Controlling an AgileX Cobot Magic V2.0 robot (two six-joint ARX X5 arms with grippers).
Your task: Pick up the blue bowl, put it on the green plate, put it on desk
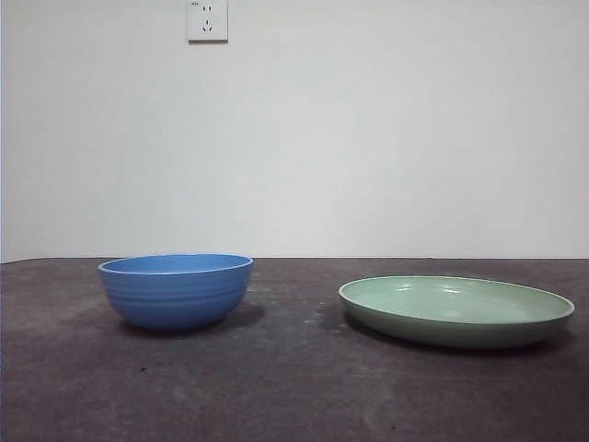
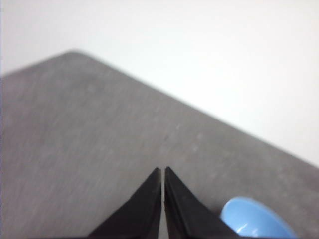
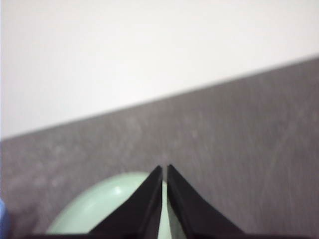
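The blue bowl point(image 1: 176, 290) stands upright on the desk point(image 1: 294, 387) at the left of the front view. To its right, apart from it, lies the pale green plate point(image 1: 456, 310), with nothing on it. Neither arm shows in the front view. My left gripper point(image 2: 163, 172) is shut and holds nothing; it hangs above the desk point(image 2: 89, 139) with the blue bowl point(image 2: 254, 220) just beside it. My right gripper point(image 3: 164, 169) is shut too, held over the green plate point(image 3: 102, 206), part of which its jaws hide.
A white wall with a power socket point(image 1: 207, 20) rises behind the desk's far edge. A blue sliver point(image 3: 2, 219) shows at the edge of the right wrist view, beside the plate.
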